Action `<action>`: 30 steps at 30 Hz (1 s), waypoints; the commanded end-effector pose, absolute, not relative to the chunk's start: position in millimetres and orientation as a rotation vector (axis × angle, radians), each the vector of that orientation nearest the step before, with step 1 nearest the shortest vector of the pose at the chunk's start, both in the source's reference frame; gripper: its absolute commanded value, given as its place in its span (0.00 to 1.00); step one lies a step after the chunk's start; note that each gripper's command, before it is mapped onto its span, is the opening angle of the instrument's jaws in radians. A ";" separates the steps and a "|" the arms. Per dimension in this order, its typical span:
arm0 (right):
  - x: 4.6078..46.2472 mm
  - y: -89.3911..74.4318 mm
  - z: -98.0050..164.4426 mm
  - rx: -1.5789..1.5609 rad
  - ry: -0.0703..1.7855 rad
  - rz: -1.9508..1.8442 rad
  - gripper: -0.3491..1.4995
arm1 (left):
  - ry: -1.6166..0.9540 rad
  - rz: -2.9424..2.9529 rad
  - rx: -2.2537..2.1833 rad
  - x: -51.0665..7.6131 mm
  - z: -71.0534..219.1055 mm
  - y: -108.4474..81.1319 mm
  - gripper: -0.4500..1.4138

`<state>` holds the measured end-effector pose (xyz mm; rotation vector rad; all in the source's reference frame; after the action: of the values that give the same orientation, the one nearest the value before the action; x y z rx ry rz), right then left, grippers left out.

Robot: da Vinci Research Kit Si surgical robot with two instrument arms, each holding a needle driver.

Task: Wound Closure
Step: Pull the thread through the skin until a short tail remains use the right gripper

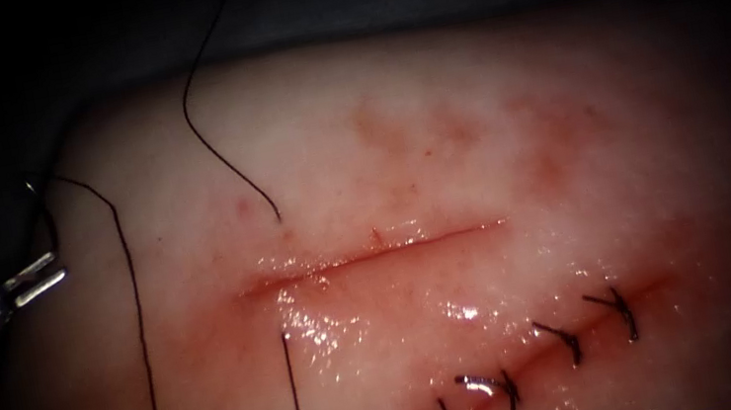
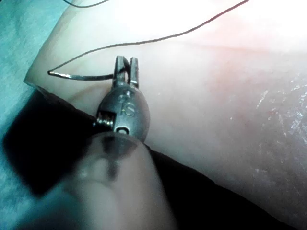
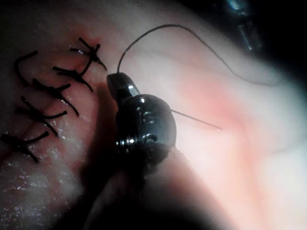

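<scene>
Needle (image 2: 81,76) sits clamped in my left hand (image 2: 126,64), gripped near its point, clear of the tissue (image 1: 479,165) at its far left edge. Thread (image 1: 135,306) trails from it across the surface. My right hand (image 3: 120,82) reads as closed on the thread. I see the open cut (image 1: 374,254) mid-tissue, with a stitched cut (image 1: 551,348) below right.

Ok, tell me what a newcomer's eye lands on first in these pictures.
First the open cut, running across the middle of the glistening tissue, with a row of dark finished stitches below and to its right. Next the left tool at the tissue's left edge, jaws shut on the curved needle near its point, clear of the tissue. Thread enters the tissue above and below the cut.
</scene>
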<state>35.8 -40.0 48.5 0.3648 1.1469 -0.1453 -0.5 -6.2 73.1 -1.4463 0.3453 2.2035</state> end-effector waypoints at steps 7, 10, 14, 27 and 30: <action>36.3 -35.3 50.0 0.364 1.221 -0.055 0.59 | 0.342 2.197 -1.461 -2.0 73.7 -5.3 0.00; 35.6 -32.6 50.9 0.361 1.237 -0.031 0.65 | 0.342 2.196 -1.462 -2.3 73.7 -5.3 0.00; 35.0 -29.3 52.8 0.343 1.260 -0.025 0.81 | 0.342 2.195 -1.464 -2.4 73.6 -5.3 0.00; 37.4 -22.7 61.7 0.215 1.310 -0.123 0.92 | 0.342 2.196 -1.465 -2.3 73.6 -5.4 0.00; 37.3 -22.6 62.1 0.214 1.312 -0.122 0.32 | 0.344 2.196 -1.468 -2.4 73.5 -5.6 0.00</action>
<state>36.2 -23.2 62.0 0.2169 1.3094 -0.1262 -1.8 -6.1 73.0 -1.4679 0.3399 2.1960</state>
